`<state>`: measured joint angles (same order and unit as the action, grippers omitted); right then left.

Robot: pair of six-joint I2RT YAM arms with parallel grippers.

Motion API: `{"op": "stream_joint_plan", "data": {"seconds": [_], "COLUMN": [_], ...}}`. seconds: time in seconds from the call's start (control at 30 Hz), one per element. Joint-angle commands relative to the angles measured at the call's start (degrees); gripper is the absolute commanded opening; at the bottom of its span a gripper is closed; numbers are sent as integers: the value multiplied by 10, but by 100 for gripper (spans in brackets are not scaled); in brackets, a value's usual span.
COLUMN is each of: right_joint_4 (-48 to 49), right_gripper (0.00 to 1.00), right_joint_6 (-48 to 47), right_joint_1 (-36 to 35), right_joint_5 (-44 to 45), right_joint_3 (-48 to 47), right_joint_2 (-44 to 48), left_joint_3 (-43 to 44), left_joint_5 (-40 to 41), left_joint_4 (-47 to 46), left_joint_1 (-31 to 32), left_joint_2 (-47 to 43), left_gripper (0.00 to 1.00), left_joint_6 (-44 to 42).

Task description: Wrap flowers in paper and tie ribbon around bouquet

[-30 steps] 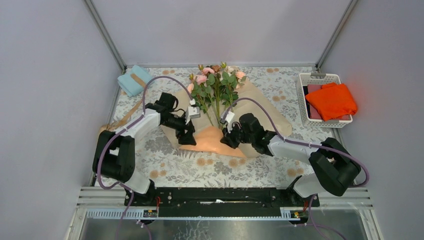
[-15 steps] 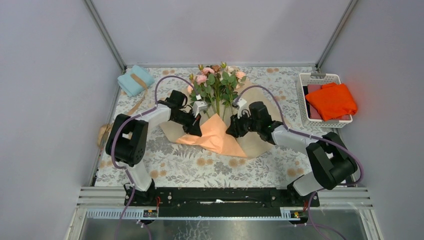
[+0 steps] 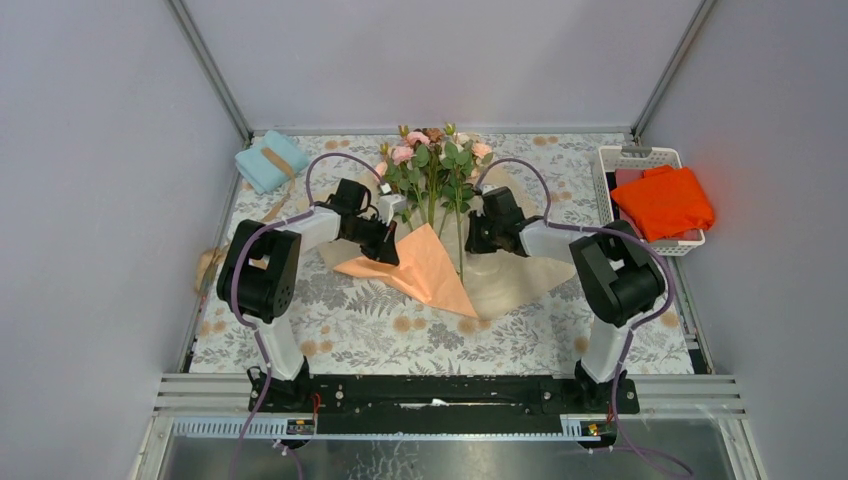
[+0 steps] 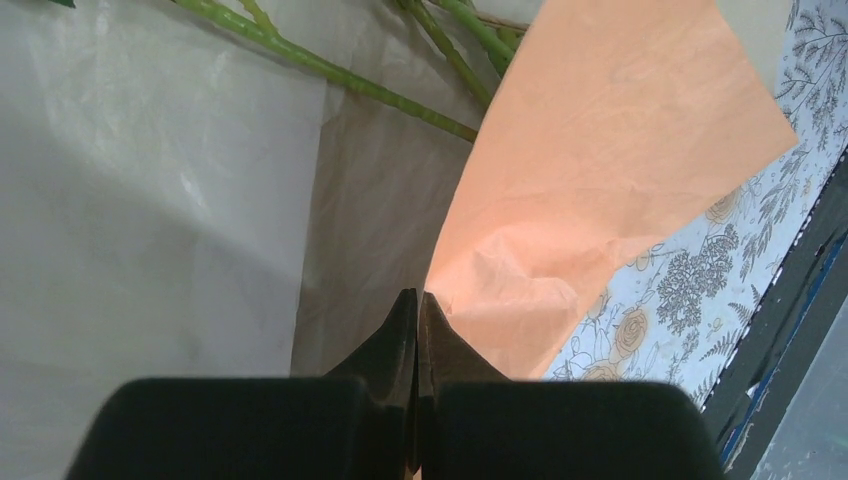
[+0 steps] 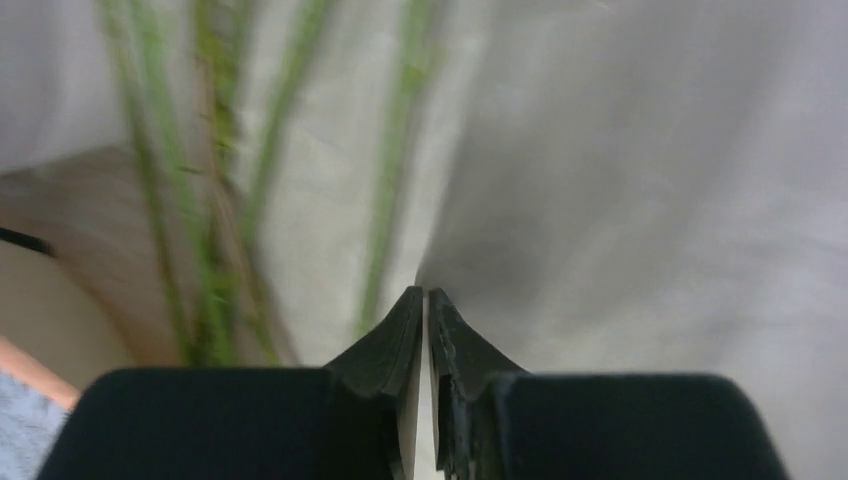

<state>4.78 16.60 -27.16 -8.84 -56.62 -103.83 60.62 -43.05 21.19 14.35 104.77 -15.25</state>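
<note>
The flowers (image 3: 434, 157), pink roses on long green stems (image 4: 340, 75), lie on the paper (image 3: 520, 275) at the far middle of the table. One peach-orange flap (image 3: 425, 265) is folded over the stem ends, pale underside around it. My left gripper (image 3: 386, 247) is shut on the flap's left edge; in the left wrist view its tips (image 4: 417, 295) pinch the fold. My right gripper (image 3: 476, 240) sits right of the stems (image 5: 390, 170), jaws shut over the pale sheet (image 5: 650, 150). The ribbon (image 3: 209, 264) trails along the table's left edge.
A light blue folded cloth (image 3: 262, 168) lies at the far left corner. A white basket (image 3: 604, 190) holding a bright orange cloth (image 3: 662, 202) stands at the right. Grey walls close in the floral tablecloth (image 3: 400, 335).
Both grippers moved away from me toward the flowers, dragging the paper along. The orange flap now lies wider and points toward the near side. The right arm swung far in.
</note>
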Motion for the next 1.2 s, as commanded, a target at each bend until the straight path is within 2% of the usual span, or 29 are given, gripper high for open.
{"op": "stream_joint_plan", "data": {"seconds": [0.0, 0.17, 0.3, 0.4, 0.5, 0.63, 0.73, 0.77, 0.8, 0.9, 1.03, 1.07, 1.1, 1.13, 1.17], "right_joint_4": [-11, 18, 54, 11, -39, -104, -84, -61, -33, 32, 69, 78, 85, 87, 88], "right_gripper": [12, 10, 11, 17, 32, 58, 92, 99, 99, 98, 88, 81, 70, 54, 30], "right_joint_6": [31, 64, 101, 61, 9, -63, -88, -84, -75, -39, -11, -7, -3, 0, 3], "right_joint_1": [-46, -77, -82, -79, -57, -37, -36, -36, -37, -37, -38, -38, -38, -37, -38], "right_joint_5": [5, -31, -61, -39, -34, -126, -237, -271, -295, -302, -330, -335, -341, -348, -350], "right_joint_3": [-36, -57, -45, -44, -29, -9, 26, 42, 58, 95, 107, 111, 114, 114, 112], "right_joint_2": [-31, -59, -47, -11, 35, 85, 118, 125, 129, 119, 83, 78, 74, 71, 69], "left_joint_3": [-2, -7, -9, -9, -10, -14, -15, -15, -16, -16, -16, -16, -17, -15, -11], "left_joint_5": [-1, -10, -8, -6, -6, -5, 0, 1, 2, 1, 4, 5, 6, 9, 13], "left_joint_4": [-22, -21, -23, -25, -26, -26, -27, -28, -29, -29, -29, -29, -29, -27, -20], "left_joint_1": [-4, -4, -5, -8, -9, -9, -9, -9, -9, -9, -9, -9, -9, -9, -9], "left_joint_2": [-5, -17, -16, -14, -16, -21, -24, -25, -25, -25, -27, -27, -27, -27, -27], "left_gripper": [0, 0, 0, 0, 0, 0, 0, 0, 0, 0, 0, 0, 0, 0, 0], "left_joint_6": [2, -6, -6, -2, -3, -6, -7, -7, -7, -8, -9, -11, -12, -14, -21]}}
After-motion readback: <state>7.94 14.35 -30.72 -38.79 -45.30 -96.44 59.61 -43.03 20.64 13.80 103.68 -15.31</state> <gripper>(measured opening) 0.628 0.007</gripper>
